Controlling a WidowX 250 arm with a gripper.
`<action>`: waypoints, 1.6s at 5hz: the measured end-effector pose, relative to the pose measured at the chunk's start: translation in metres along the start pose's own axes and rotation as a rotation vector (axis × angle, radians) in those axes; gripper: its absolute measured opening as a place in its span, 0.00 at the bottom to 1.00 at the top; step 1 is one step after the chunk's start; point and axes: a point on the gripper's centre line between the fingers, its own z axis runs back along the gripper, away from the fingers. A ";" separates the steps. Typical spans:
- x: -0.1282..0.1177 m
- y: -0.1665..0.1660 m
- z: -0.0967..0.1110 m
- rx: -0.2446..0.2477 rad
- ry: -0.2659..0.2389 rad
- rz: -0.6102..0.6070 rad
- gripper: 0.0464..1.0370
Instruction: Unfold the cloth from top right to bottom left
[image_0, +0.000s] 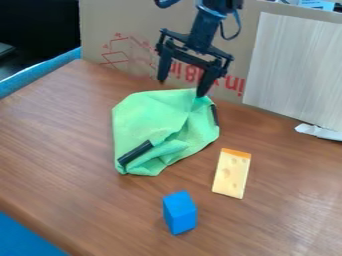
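Observation:
The black gripper hangs over the back edge of the green cloth, its two fingers spread wide apart. Its right fingertip meets the cloth at the upper right corner; the left fingertip is just behind the cloth's top edge. Rumpled and partly folded, the cloth lies on the brown table with creases running toward its lower left. One black strip shows on its lower left part and another along its right edge. Nothing is visibly held between the fingers.
A toy cheese slice lies right of the cloth's lower part, and a blue block stands nearer the front. Behind are a cardboard panel and a pale board, with a white scrap at the board's foot.

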 end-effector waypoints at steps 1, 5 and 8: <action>0.004 -0.006 -0.005 -0.005 0.008 0.032 0.96; 0.026 -0.024 -0.025 0.030 0.068 0.047 0.91; 0.034 -0.012 -0.045 0.018 0.155 0.050 0.11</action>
